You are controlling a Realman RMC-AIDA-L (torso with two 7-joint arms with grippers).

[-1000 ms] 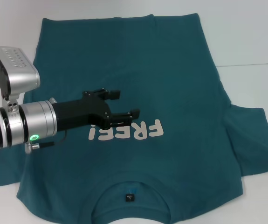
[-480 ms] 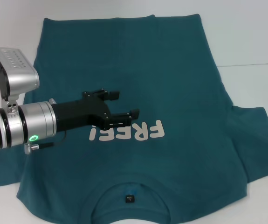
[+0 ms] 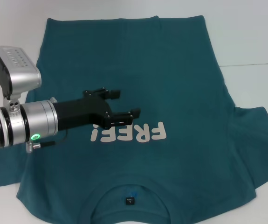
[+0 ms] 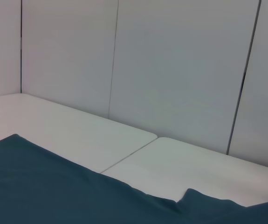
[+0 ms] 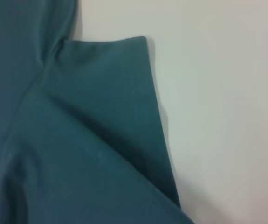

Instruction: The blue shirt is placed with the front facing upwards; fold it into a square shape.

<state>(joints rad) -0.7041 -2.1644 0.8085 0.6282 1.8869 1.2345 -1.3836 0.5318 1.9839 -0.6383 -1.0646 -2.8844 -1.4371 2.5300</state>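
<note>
shirt (image 3: 180,93) flat on white table (image 3: 255,42); left gripper (image 3: 120,103) hovers over chest, fingers spread.

Blue shirt (image 5: 68,140) sleeve on table (image 5: 217,116)

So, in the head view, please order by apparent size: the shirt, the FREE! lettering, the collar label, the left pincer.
1. shirt
2. FREE! lettering and left pincer: look similar, and the pincer is nearer the camera, so unranked
3. collar label
</note>
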